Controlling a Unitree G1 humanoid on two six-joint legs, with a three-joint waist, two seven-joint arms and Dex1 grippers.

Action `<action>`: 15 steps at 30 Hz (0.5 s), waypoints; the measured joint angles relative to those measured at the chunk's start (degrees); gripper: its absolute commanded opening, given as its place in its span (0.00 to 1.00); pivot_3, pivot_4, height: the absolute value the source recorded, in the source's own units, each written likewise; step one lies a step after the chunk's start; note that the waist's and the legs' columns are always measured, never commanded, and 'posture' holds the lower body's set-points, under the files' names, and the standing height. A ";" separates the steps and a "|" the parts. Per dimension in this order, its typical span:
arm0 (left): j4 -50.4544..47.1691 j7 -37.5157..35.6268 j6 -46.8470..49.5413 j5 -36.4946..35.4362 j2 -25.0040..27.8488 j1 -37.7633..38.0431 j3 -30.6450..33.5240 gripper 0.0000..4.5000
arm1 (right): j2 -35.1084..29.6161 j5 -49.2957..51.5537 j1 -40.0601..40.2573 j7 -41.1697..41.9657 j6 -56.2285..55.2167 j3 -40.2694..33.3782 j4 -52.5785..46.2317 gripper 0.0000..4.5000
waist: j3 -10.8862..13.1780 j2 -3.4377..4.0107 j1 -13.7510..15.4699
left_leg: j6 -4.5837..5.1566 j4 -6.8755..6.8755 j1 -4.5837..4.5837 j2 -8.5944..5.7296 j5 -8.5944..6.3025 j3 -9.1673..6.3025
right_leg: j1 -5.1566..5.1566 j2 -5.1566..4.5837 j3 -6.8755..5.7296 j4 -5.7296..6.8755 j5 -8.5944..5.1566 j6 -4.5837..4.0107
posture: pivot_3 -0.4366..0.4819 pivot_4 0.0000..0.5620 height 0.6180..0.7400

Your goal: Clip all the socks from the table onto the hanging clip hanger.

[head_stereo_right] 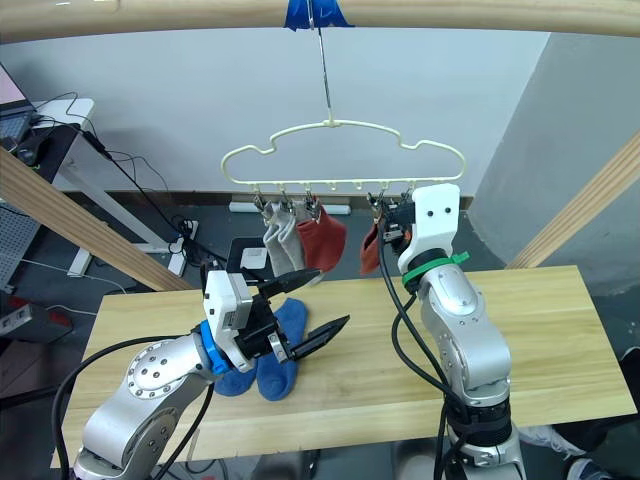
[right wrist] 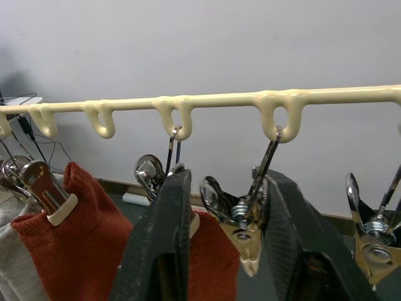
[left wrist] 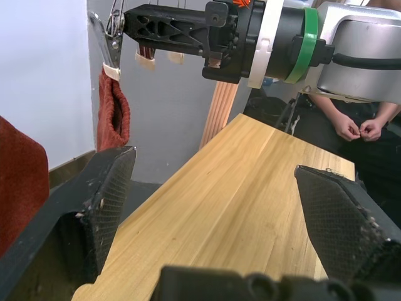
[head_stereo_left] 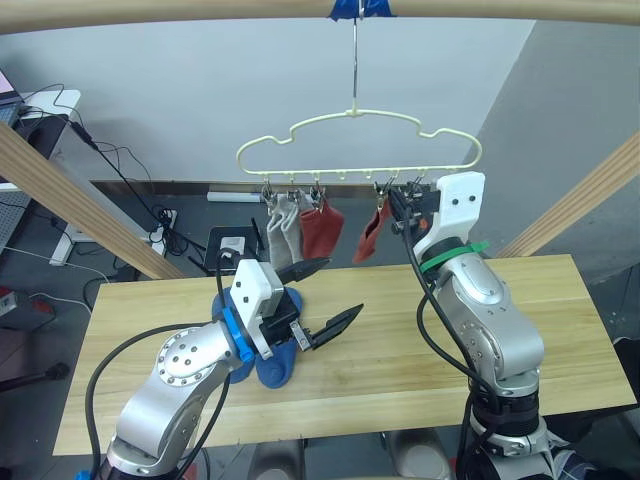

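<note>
While two blue socks (head_stereo_right: 270, 365) lie on worktop (head_stereo_right: 560, 330) at 7 o'clock | four hang on clip hanger (head_stereo_left: 355, 140) | left end effector (head_stereo_left: 325, 300) released, empty | right end effector (right wrist: 219, 251) spread around a free clip (right wrist: 241, 222) | roughly two-thirds done.

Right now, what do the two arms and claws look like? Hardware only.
Both arms are silver-grey metal with rounded joint housings and black cables looped outside. Each wrist carries a white block ahead of a black two-finger claw with textured, tapered fingers. The left claw has a blue band behind its white block; the right claw has a green band there.
</note>
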 measured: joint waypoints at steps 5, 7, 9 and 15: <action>0.00 0.02 0.01 0.01 0.00 -0.01 0.00 1.00 | -0.21 -0.01 0.00 0.00 -0.01 -0.10 0.00 0.01 | 0.00 0.00 0.00 | 0.00 0.00 0.00 0.00 0.00 0.00 | 0.00 0.00 0.00 0.00 0.00 0.00 | 0.33 0.53 1.00; 0.00 0.03 0.01 0.00 0.00 -0.01 -0.01 1.00 | -0.50 0.00 0.01 0.06 -0.01 -0.20 0.00 0.01 | 0.00 0.00 0.00 | 0.00 0.00 0.00 0.00 0.00 0.00 | 0.00 0.00 0.00 0.00 0.00 0.00 | 0.33 0.53 1.00; 0.00 0.03 0.01 0.02 0.00 -0.01 -0.09 1.00 | -1.30 0.38 0.01 0.71 0.02 -0.57 0.00 0.01 | 0.00 0.00 0.00 | 0.00 0.00 0.00 0.00 0.00 0.00 | 0.00 0.00 0.00 0.00 0.00 0.00 | 0.32 0.53 1.00; 2.64 0.82 0.23 1.83 1.03 1.46 0.29 1.00 | -9.42 10.77 -1.28 11.20 4.98 -7.67 0.02 0.01 | 0.01 0.00 -0.01 | 0.01 0.01 0.00 0.00 -0.01 0.01 | 0.02 0.00 0.00 -0.01 0.00 0.00 | 0.31 0.54 1.00</action>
